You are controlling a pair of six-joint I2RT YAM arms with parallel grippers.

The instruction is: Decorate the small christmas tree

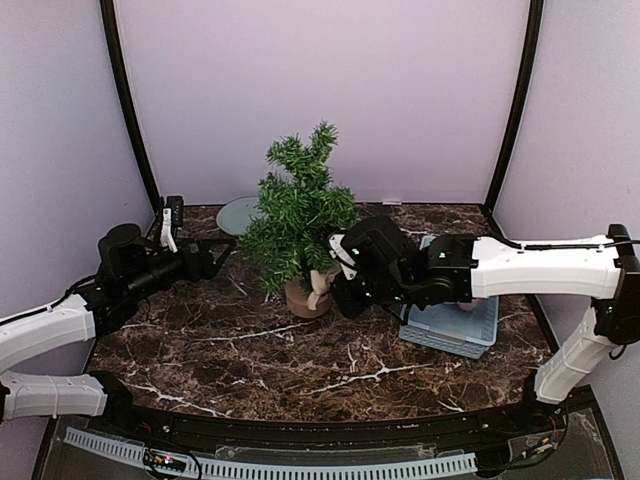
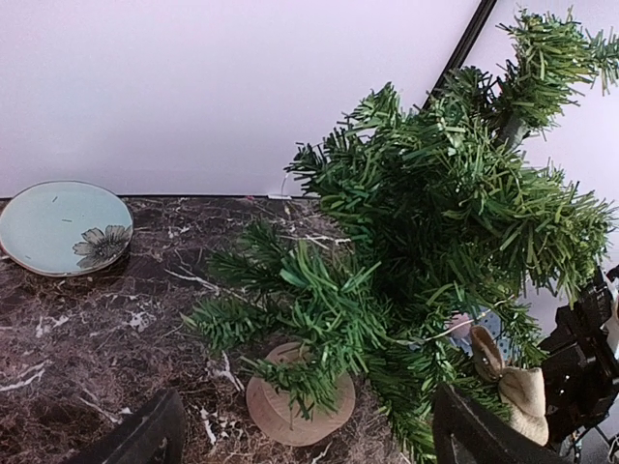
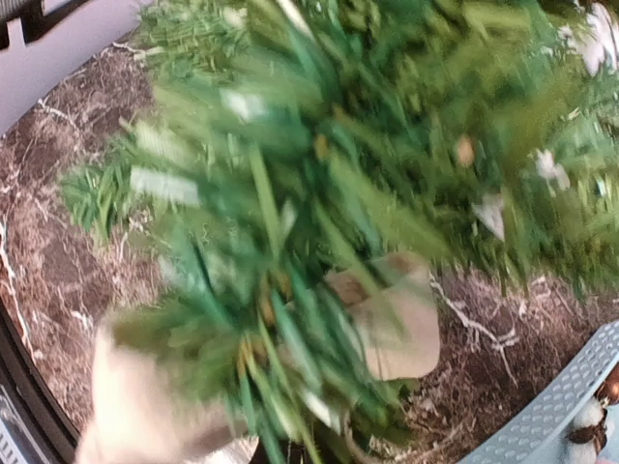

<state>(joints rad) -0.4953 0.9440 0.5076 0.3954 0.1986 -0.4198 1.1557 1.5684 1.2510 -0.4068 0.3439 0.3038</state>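
Observation:
The small christmas tree (image 1: 300, 210) stands mid-table on its round wooden stump (image 1: 303, 300). In the left wrist view the tree (image 2: 426, 213) fills the right side above its stump (image 2: 300, 398). My left gripper (image 1: 222, 250) hangs open just left of the tree, and its dark fingers (image 2: 145, 437) frame the stump with nothing between them. My right gripper (image 1: 333, 280) is pressed into the lower branches on the right, shut on a burlap ornament (image 1: 320, 287). That burlap ornament (image 2: 520, 389) hangs beside the stump. The right wrist view is blurred by needles, which hide its fingers.
A pale blue plate (image 1: 238, 213) with a flower print lies at the back left, also seen as the plate (image 2: 63, 227). A light blue tray (image 1: 455, 328) sits under my right forearm, with small ornaments inside. Pale walls close in the marbled table (image 1: 250, 370).

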